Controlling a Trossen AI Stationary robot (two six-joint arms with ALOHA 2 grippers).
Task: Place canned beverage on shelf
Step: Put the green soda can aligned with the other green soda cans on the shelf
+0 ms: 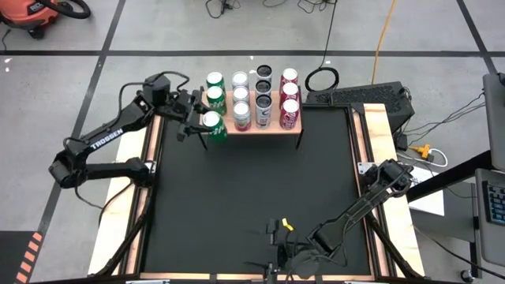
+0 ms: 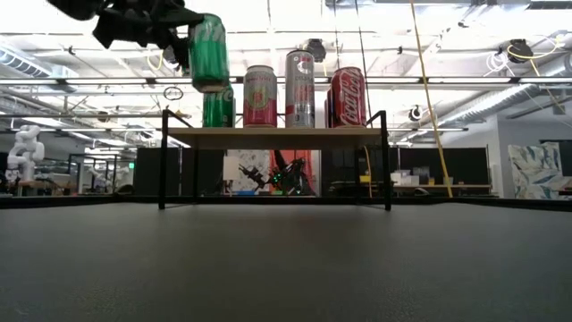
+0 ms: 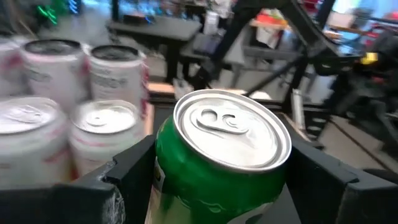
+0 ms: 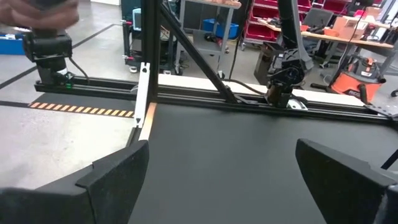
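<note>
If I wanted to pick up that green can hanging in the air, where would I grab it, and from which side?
Probably the way the left end effector has it: around the smooth round body, below the rim, fingers on opposite sides. The green can is upright and above the shelf, with other cans packed on its right. So come from the open left side, not from above, where the lid gives nothing to pinch.

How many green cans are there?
3 green cans: one at the shelf's back left corner, one just in front of it, one held by the left tool above the front left corner. None looks hidden.
</note>
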